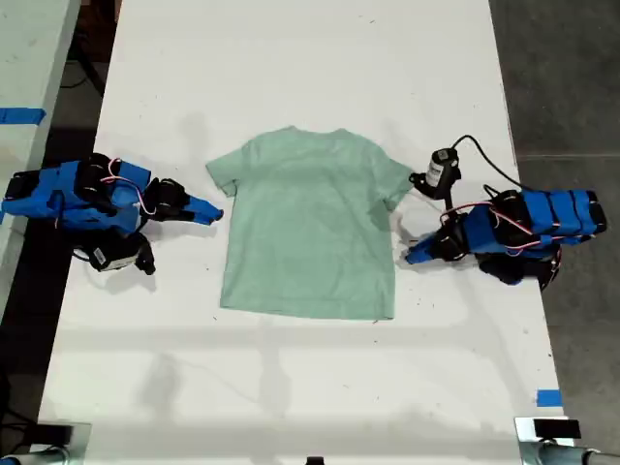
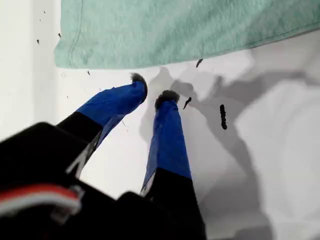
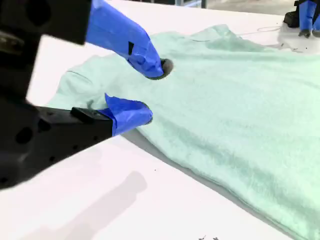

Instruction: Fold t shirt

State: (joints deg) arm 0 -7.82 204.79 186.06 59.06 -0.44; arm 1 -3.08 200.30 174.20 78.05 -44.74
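Two ways I figured this could go sideways, judging by where things sat.

The t shirt (image 1: 310,228) lay flat and spread out on the white table (image 1: 291,58), between my two claws, nothing folded yet. My first gripper (image 2: 152,92) was just short of the shirt's side edge. Its jaws were only slightly parted with nothing between them, and the hem corner was ahead and off to one side of the tips. My second gripper (image 3: 152,90) was partly open at the opposite side, right by a sleeve. Both jaws were above the bare table, just short of the cloth's edge, and it wasn't pinching anything as far as I could see.

Risk one: the first claw's gap looked too narrow to scoop a thin edge lying flush on the table. Pushed forward like that, it would probably bulldoze the cloth and bunch it up instead of getting under it.

Risk two: the second claw, being so close to the sleeve, could close on the sleeve alone. Then a lift would drag only that flap and twist the body.

Also, if one side grabbed and the other missed, the whole shirt would likely slide across the slick tabletop and end up skewed.
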